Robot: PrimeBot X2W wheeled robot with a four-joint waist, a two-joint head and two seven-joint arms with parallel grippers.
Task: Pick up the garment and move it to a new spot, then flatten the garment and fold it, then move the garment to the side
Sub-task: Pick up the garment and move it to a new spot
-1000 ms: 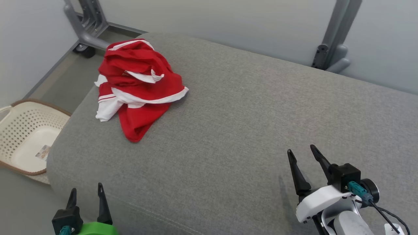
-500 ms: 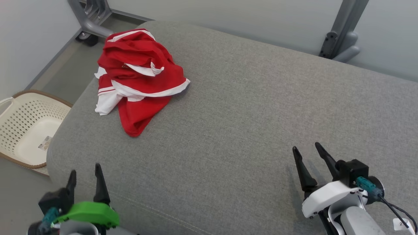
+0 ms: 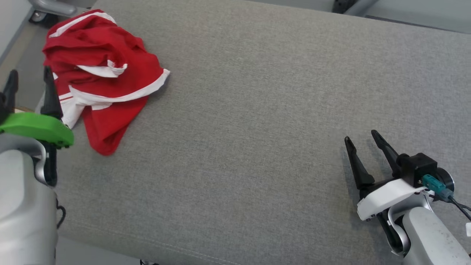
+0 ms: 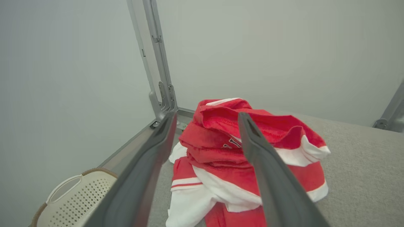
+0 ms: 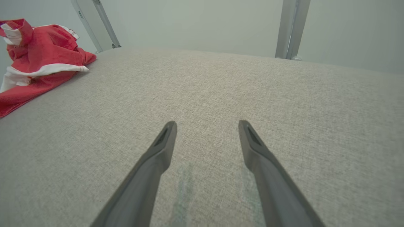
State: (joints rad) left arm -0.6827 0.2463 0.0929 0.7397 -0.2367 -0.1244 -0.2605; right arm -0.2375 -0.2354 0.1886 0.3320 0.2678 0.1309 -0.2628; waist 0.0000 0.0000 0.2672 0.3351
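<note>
Left gripper [image 3: 29, 73], at the frame's left edge, points up-frame with fingers spread and empty, just beside the crumpled red-and-white jersey [image 3: 106, 70] lying upper left on the grey cushion [image 3: 257, 110]. Right gripper [image 3: 361, 136], lower right, is likewise spread and empty, low over the cushion.

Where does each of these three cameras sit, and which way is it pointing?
Head view: on the robot's head, looking down on the grey cushion; left fingers and right fingers show.
Left wrist view: on the left wrist, looking along its open fingers at the red and white garment, with a basket at lower left.
Right wrist view: on the right wrist, looking low across the cushion, between its open fingers.
Shared: all three see the garment.
</note>
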